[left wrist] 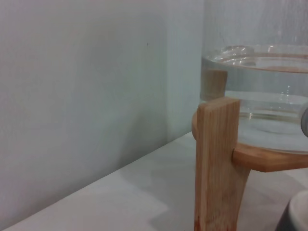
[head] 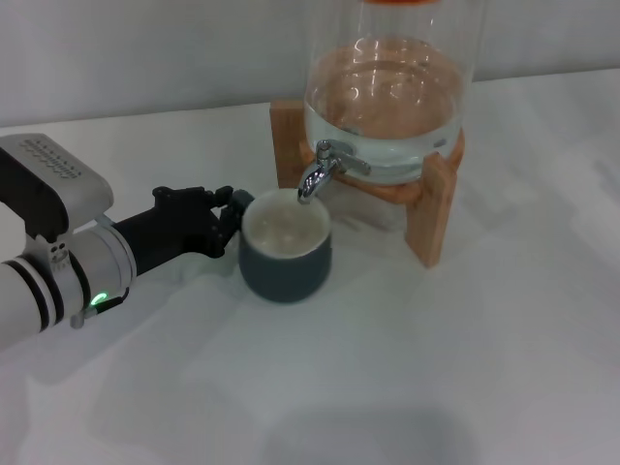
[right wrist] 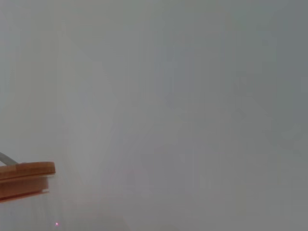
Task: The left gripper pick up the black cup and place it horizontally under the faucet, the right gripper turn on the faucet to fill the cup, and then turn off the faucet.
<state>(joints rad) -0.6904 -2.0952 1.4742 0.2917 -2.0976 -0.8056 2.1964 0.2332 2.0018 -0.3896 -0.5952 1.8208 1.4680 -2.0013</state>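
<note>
**Cup set under the spout, tap not yet touched**

Nearest the robot, the left gripper [head: 232,208] reaches in from the left edge of the white counter [head: 436,368], its black claw at the handle side of the black cup [head: 285,247]. Whether the claw is pinching the handle or merely lying against it cannot be told. The cup stands upright on the counter, near the back and left of centre, its cream inside showing and its mouth directly below the faucet [head: 320,172]. No stream of water shows.

Behind the cup, the chrome tap juts from a glass jar [head: 387,97] holding water, seated on a wooden stand [head: 431,208] near the counter's rear edge.

The right gripper appears in no view, so its state is unknown.

The risk, as I judge it: the spout sits over the cup's far rim rather than its centre, so a nudge from the left claw could send water down the outside. A hard push on the lever might also shift the stand.
</note>
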